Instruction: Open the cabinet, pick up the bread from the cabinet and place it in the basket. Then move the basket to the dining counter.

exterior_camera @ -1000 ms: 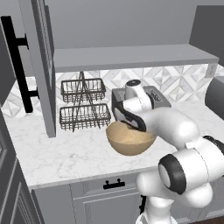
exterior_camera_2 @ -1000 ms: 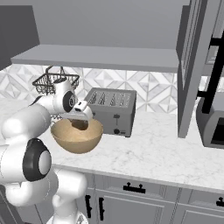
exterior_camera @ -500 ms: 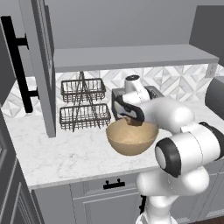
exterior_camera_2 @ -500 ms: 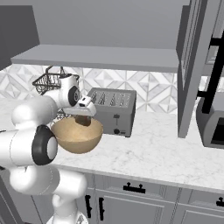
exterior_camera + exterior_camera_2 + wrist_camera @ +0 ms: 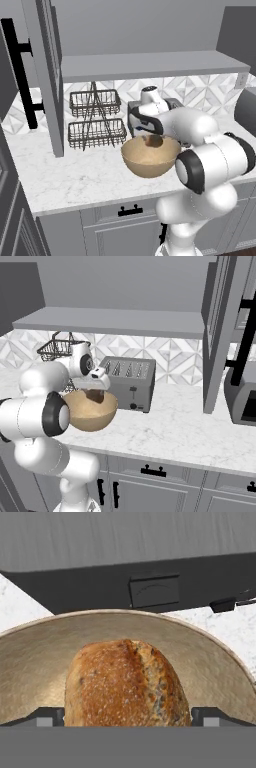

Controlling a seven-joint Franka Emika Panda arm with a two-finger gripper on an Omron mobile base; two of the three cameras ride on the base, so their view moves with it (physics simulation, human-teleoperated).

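The tan basket [image 5: 148,162] stands on the marble worktop in front of the toaster. The golden-brown bread [image 5: 127,682] lies inside it, also seen as bread [image 5: 153,142] and bread [image 5: 95,396]. My gripper [image 5: 150,132] hangs just above the loaf, pointing down into the basket [image 5: 92,413]. In the hand view the gripper [image 5: 128,717] is open, with one dark fingertip [image 5: 50,716] on each side of the loaf. The cabinet [image 5: 47,75] is open, its door swung out to the left and its grey shelf [image 5: 155,65] bare.
A black wire two-tier rack [image 5: 95,120] stands left of the basket. The toaster [image 5: 127,383] sits right behind it. A dark microwave [image 5: 245,398] is at the far right. The second open door [image 5: 217,331] hangs over the worktop.
The hand has risen a little out of the basket and straightened up. The bread stays lying in the basket, which has not moved.
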